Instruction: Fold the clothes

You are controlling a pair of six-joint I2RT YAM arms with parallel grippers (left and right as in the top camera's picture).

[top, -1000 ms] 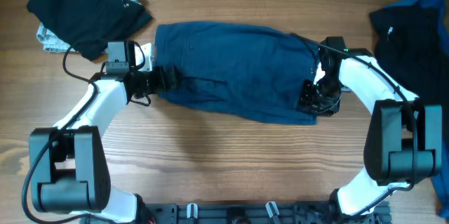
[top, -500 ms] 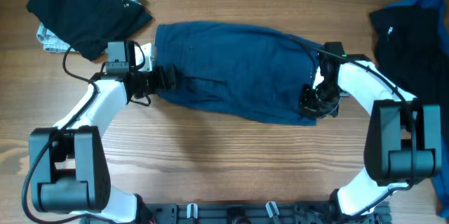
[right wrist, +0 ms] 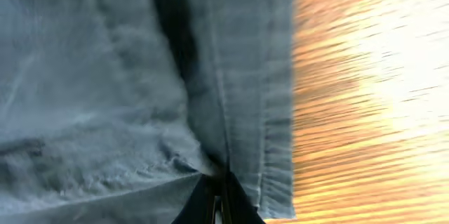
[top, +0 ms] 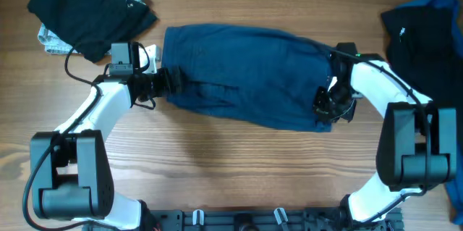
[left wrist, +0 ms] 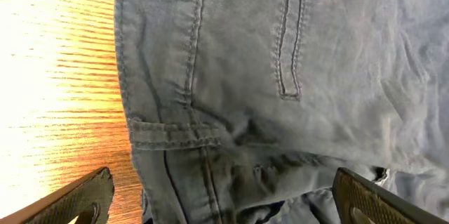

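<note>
A plain dark navy garment (top: 246, 72) lies folded lengthwise across the middle of the wooden table. My left gripper (top: 170, 80) is at its left end, open, with the waistband, belt loop and button (left wrist: 231, 112) between its spread fingers (left wrist: 224, 206). My right gripper (top: 323, 106) is at the garment's right end, shut on the hem (right wrist: 273, 147); the fabric bunches into the closed fingers (right wrist: 219, 206).
A black garment (top: 90, 6) lies over a pale grey-blue one (top: 49, 39) at the back left. A black and brighter blue pile (top: 427, 28) lies at the right edge. Bare wood (top: 231, 166) runs along the front.
My right gripper has pulled the hem slightly to the right and toward the front, and the garment has shifted a little rightward. The left arm has stayed put.
</note>
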